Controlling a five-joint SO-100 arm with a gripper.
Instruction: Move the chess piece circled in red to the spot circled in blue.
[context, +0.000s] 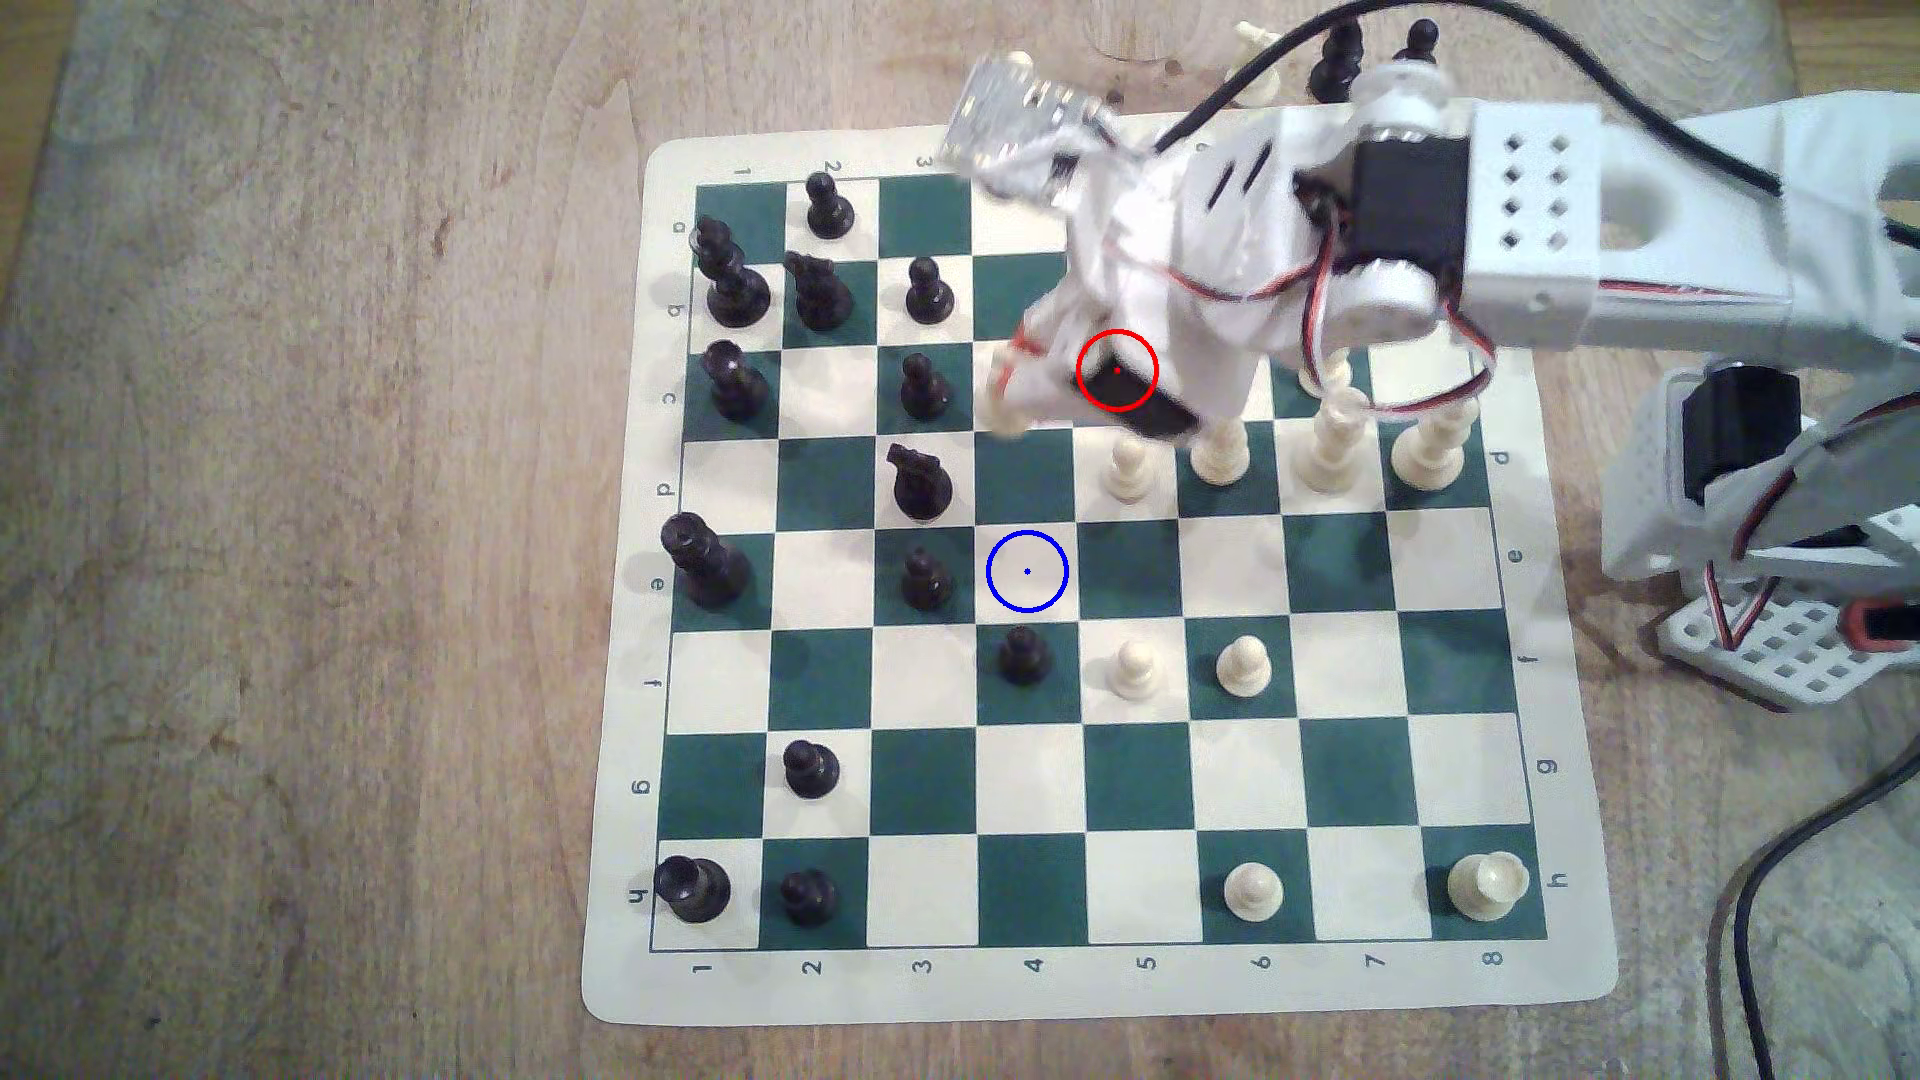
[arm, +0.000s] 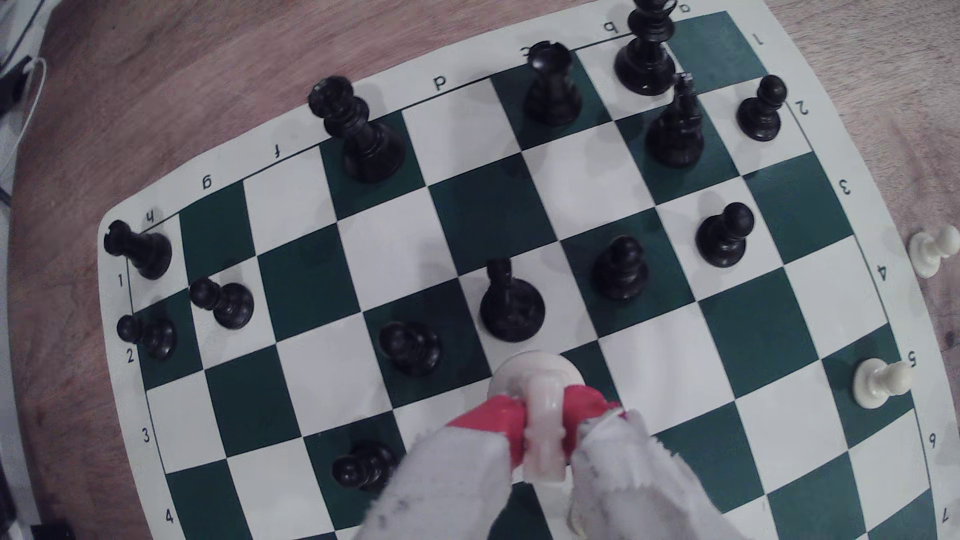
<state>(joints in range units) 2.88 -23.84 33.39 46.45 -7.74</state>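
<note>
Claw pinches the chess piece, its head in view.

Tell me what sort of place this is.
Probably a home or hobby robotics workbench, not a factory: a roll-up chess mat lies on a bare wooden table, a small white plastic arm reaches over it, and loose cables trail across the wood.

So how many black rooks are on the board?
2. One black rook stands on c1, the other rook on h1, both in the exterior view's leftmost column. The arm covers some squares, so more may be hidden.
</note>
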